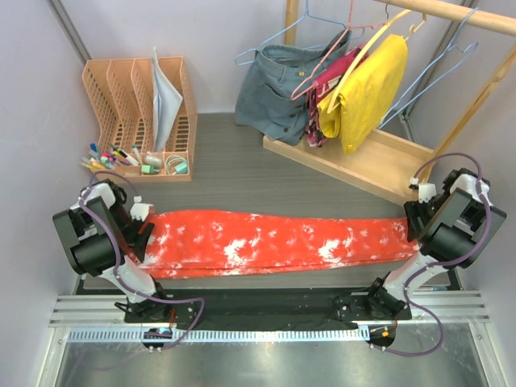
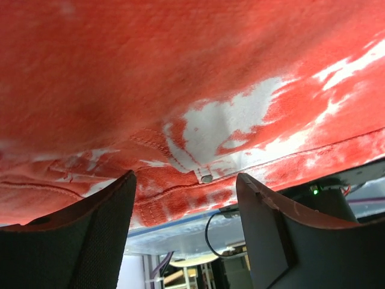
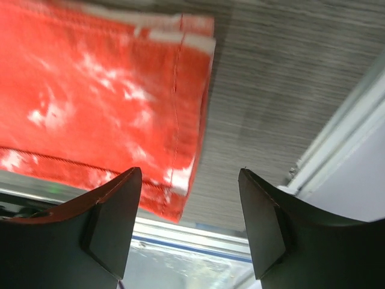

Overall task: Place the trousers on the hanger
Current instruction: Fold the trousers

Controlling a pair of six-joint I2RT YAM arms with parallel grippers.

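On the near tabletop (image 1: 234, 161), the trousers (image 1: 274, 242) lay stretched flat from left to right, waistband at the left jaws, hems at the right jaws. Both pairs stood spread, pinching nothing. A clean pickup likely required each pair to bite squarely through every fabric layer.
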